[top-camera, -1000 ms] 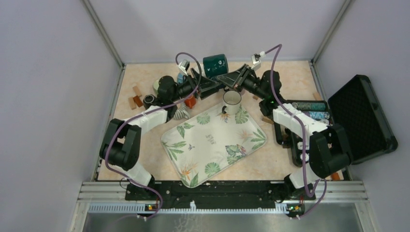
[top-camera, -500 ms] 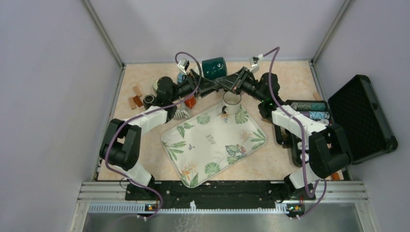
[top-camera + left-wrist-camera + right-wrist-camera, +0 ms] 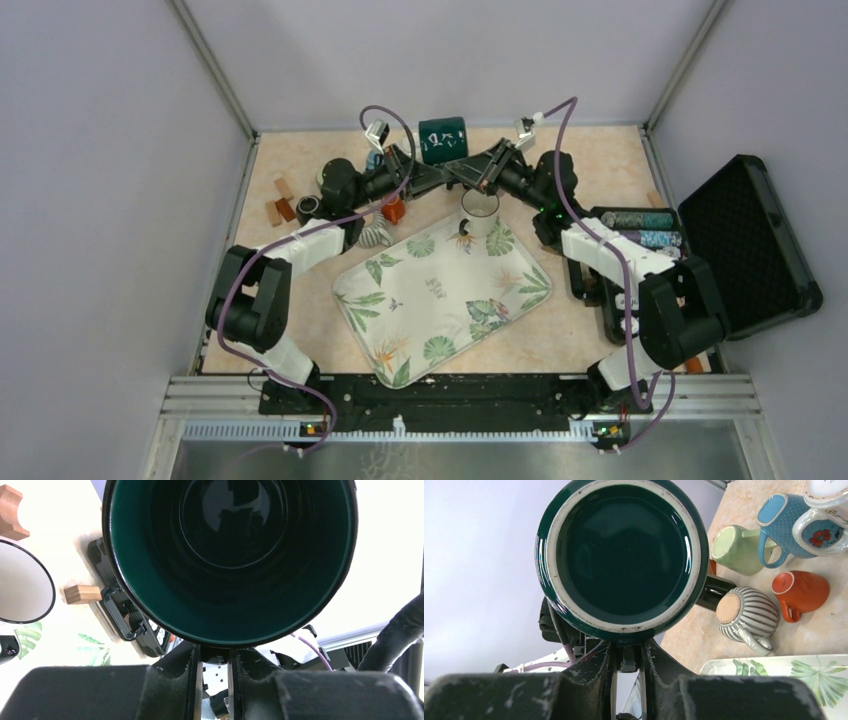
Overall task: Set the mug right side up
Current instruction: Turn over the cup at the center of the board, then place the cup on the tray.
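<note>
The dark green mug [image 3: 443, 138] hangs on its side above the back of the table, between my two arms. The left wrist view looks straight into its open mouth [image 3: 230, 555]. Its glazed base [image 3: 622, 555] faces the right wrist camera. My left gripper [image 3: 431, 172] [image 3: 215, 652] is shut on the mug's handle from the mouth side. From the base side my right gripper [image 3: 464, 170] [image 3: 628, 655] is shut on the same handle. The handle itself is mostly hidden between the fingers.
A leaf-patterned tray [image 3: 400, 320] lies mid-table with a white mug [image 3: 480, 208] upright at its far corner. Striped [image 3: 746, 612], orange [image 3: 801, 591], light green [image 3: 738, 550] and blue [image 3: 781, 525] mugs lie behind the left arm. Wooden blocks [image 3: 280, 205] sit far left, a black case [image 3: 745, 245] far right.
My left gripper has closed onto the mug's handle. The right gripper has kept its grip, and the mug has shifted slightly while staying on its side.
</note>
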`<state>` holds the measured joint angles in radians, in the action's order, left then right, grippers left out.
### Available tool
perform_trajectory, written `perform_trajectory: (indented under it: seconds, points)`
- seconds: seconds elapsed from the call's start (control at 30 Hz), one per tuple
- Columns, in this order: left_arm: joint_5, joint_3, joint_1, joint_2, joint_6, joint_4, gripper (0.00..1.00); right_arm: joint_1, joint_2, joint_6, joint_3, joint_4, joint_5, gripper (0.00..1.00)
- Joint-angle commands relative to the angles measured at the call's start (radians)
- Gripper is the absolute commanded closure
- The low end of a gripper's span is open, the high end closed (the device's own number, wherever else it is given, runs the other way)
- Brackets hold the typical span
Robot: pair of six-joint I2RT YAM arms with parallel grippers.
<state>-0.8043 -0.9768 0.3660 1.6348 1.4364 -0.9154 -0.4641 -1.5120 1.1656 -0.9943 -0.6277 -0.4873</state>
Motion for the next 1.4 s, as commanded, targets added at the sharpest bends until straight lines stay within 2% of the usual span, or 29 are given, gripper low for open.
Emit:
perform_trajectory:
  seconds: [0.0,0.13,0.27,0.4,0.67,1.07,1.23,1.37]
  points:
    - [-0.013,-0.015,-0.003,-0.005,-0.033,-0.045,1.0,-0.03,0.054,-0.098,-0.009,-0.048,0.014,1.0]
    - [-0.007,-0.024,-0.003,-0.039,-0.119,0.046,1.0,-0.031,0.066,-0.132,-0.005,-0.012,0.03,1.0]
    - [0.011,-0.035,-0.004,-0.075,-0.203,0.129,1.0,-0.033,0.08,-0.16,-0.001,0.016,0.047,0.85]
    - [0.021,-0.036,-0.005,-0.095,-0.235,0.135,1.0,-0.035,0.089,-0.196,-0.009,0.05,0.053,0.73]
    - [0.067,-0.034,-0.009,-0.131,-0.31,0.215,1.0,-0.042,0.148,-0.282,0.004,0.146,0.106,0.43]
    - [0.139,-0.092,-0.024,-0.203,-0.567,0.544,1.0,-0.042,0.242,-0.404,0.003,0.356,0.199,0.07]
    - [0.124,-0.093,-0.046,-0.232,-0.673,0.671,1.0,-0.042,0.297,-0.473,-0.036,0.499,0.291,0.03]
    - [0.157,-0.134,-0.048,-0.255,-0.827,0.875,1.0,-0.042,0.327,-0.513,-0.062,0.593,0.358,0.01]
